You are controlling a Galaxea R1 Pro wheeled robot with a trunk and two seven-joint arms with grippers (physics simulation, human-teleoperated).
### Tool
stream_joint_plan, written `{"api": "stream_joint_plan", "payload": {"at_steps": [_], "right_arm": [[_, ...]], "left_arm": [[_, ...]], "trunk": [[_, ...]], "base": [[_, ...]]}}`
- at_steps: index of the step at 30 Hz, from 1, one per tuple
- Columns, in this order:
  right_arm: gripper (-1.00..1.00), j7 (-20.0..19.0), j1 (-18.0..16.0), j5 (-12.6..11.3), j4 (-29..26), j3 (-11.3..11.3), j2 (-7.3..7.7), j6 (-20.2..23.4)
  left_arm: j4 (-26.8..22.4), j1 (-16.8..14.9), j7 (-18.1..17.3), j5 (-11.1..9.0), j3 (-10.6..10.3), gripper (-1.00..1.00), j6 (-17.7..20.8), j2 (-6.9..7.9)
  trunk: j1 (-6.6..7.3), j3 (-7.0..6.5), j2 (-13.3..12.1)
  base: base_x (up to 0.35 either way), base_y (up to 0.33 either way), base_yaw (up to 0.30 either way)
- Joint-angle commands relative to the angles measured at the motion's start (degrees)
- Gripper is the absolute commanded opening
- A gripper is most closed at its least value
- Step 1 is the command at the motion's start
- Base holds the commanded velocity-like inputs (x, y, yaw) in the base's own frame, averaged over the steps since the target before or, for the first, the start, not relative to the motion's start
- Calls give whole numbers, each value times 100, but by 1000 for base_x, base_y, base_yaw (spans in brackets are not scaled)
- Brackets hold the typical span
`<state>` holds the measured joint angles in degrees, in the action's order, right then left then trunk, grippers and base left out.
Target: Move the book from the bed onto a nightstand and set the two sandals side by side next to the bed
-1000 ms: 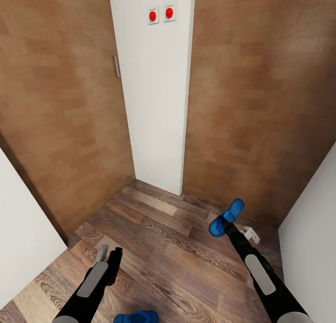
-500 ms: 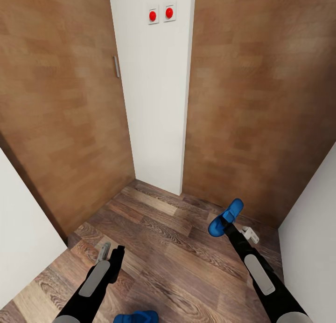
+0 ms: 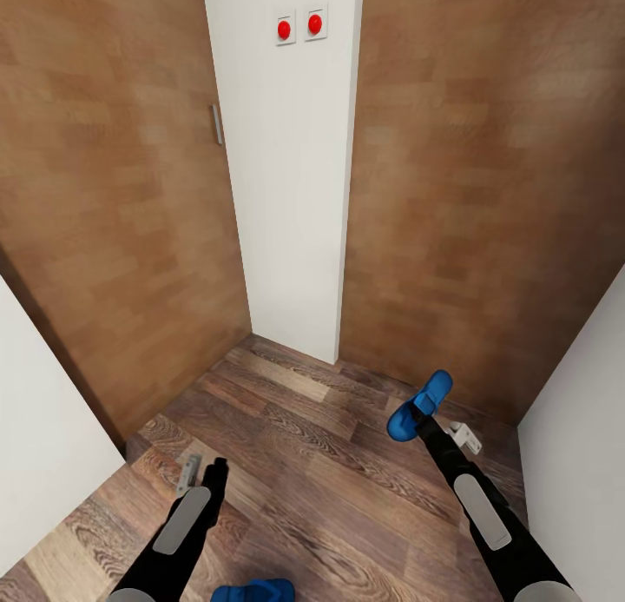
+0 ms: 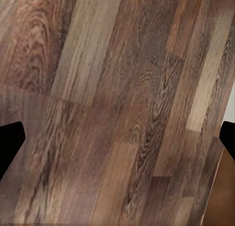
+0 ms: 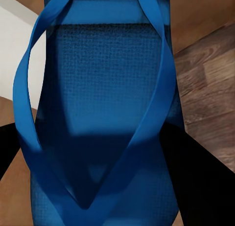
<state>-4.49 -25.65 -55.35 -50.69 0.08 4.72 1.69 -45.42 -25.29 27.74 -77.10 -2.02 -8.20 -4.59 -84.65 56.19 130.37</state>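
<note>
My right gripper (image 3: 420,416) is shut on one bright blue sandal (image 3: 422,404), held up above the wood floor near the right door. In the right wrist view that sandal (image 5: 105,89) shows its sole and blue straps close up, between my dark fingers. The other blue sandal (image 3: 253,592) lies on the floor at the bottom edge of the head view, between my arms. My left gripper (image 3: 201,475) hangs open over bare floor planks (image 4: 117,118), fingertips wide apart. The book, the bed and the nightstand are out of view.
I face a tight corner. Brown wooden doors (image 3: 113,202) stand left and right of a white wall pillar (image 3: 291,194) carrying two red buttons (image 3: 299,26). White walls close in at the lower left and lower right.
My left arm has shifted slightly to the right over the floor. The right arm and its sandal have held still.
</note>
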Motion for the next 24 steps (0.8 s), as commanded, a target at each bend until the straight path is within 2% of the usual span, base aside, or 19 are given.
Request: {"api": "stream_joint_plan", "payload": {"at_steps": [1,4,5,6,7,8,9,10,11,13,17,20,24], "right_arm": [[-100,-12,-2,-64,-2,1,2,17],[-100,-11,-3,-64,-2,1,2,19],[-100,-11,-2,-64,-2,1,2,19],[-100,-10,-2,-64,-2,1,2,21],[-100,-10,-2,-64,-2,1,2,22],[-100,-9,-2,-64,-2,1,2,23],[-100,-9,-2,-64,-2,1,2,22],[-100,-9,-2,-64,-2,1,2,21],[-100,-8,-2,-64,-2,1,2,20],[-100,-9,-2,-64,-2,1,2,21],[-100,-9,-2,-64,-2,1,2,22],[-100,-10,-2,-64,-2,1,2,21],[-100,-12,-2,-64,-2,1,2,23]], "left_arm": [[-7,-2,20,-65,-20,100,-39,0],[-10,-2,27,-286,-13,100,202,-8],[-7,-2,20,-902,11,100,719,-2],[1,-2,13,-1334,26,100,1002,4],[5,-2,7,-1559,31,100,1122,7],[20,-2,-15,-2178,42,100,1355,16],[28,0,-29,-2475,46,100,1439,21],[35,2,-39,-2657,48,100,1478,23],[45,4,-48,-2763,50,100,1454,25],[74,5,-59,-2842,48,100,1145,27],[104,22,-77,-2783,32,100,492,26],[196,28,-81,-2760,19,100,351,19],[592,32,-87,-2732,2,100,266,10]], "trunk": [[1,5,2],[1,5,2],[1,5,2],[1,5,2],[1,5,2],[1,5,2],[1,5,2],[1,5,2],[1,5,2],[1,5,2],[1,5,2],[1,5,2],[1,5,2]], "base": [[0,0,0],[0,0,0],[0,0,0],[0,0,0],[0,0,0],[0,0,0],[0,0,0],[0,0,0],[0,0,0],[0,0,0],[0,0,0],[0,0,0],[0,0,0]]}}
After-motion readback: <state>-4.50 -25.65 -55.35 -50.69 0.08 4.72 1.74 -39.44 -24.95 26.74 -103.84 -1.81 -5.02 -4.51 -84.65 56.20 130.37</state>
